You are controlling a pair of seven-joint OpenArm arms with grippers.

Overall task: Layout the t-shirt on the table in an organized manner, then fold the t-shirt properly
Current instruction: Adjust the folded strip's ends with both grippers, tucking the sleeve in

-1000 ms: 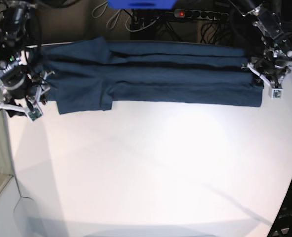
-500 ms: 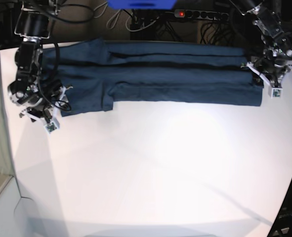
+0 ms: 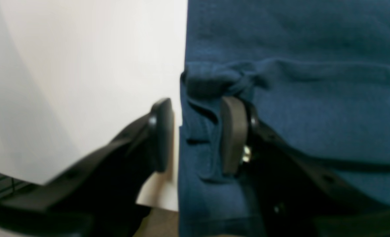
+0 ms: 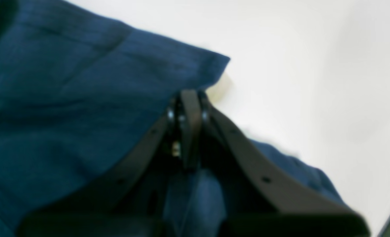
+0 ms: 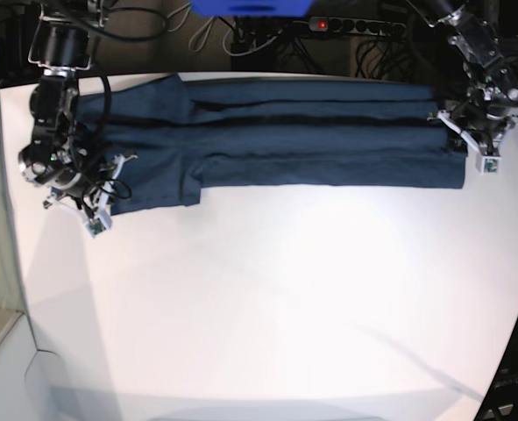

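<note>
Base view shows the t-shirt [image 5: 276, 140] lying as a long folded band along the far side of the table [image 5: 267, 298], soft, light and limp, so it will sag and drag unless taken by its thick folded ends. The right gripper [image 5: 81, 200] bends down over the sleeve end, and the left gripper [image 5: 473, 140] reaches down at the hem end. Left wrist view has the left gripper [image 3: 198, 135] straddling the shirt's layered edge, one pad on the bare table, the other on the cloth, jaws partly apart; whether they pinch it cannot be told. Right wrist view shows the right gripper [image 4: 190, 108] nearly shut and still closing over the cloth near the shirt's corner, not yet a sound hold for lifting.
</note>
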